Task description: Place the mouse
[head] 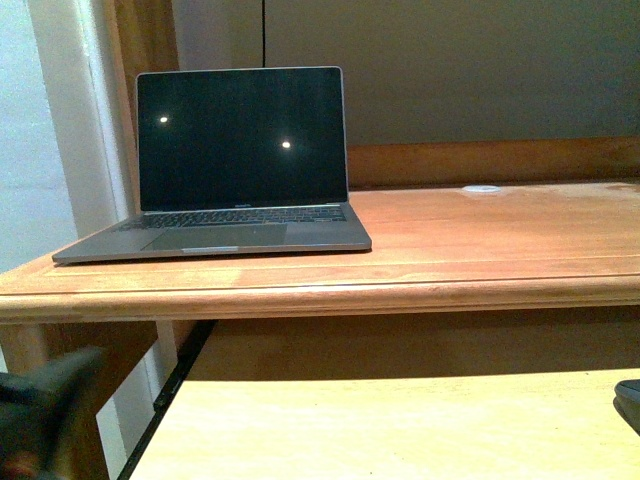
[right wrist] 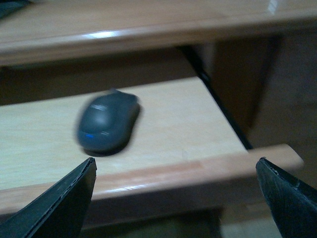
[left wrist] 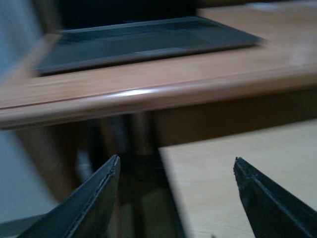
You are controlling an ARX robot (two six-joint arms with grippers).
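The mouse [right wrist: 108,121] is dark grey and domed. It lies on the light wooden pull-out shelf [right wrist: 44,139] under the desk, near the shelf's right end. In the front view it shows at the right edge [head: 630,400], cut off by the frame. My right gripper [right wrist: 174,163] is open and empty, just in front of the shelf's front rail, with the mouse ahead of it and towards one finger. My left gripper [left wrist: 176,158] is open and empty, by the shelf's left end below the desk edge. It shows as a dark blur in the front view [head: 40,410].
An open laptop [head: 240,160] with a dark screen stands on the left of the wooden desk [head: 480,240]; it also shows in the left wrist view [left wrist: 148,42]. A small white round disc [head: 481,188] lies at the desk's back. The thick desk edge [head: 320,298] overhangs the shelf.
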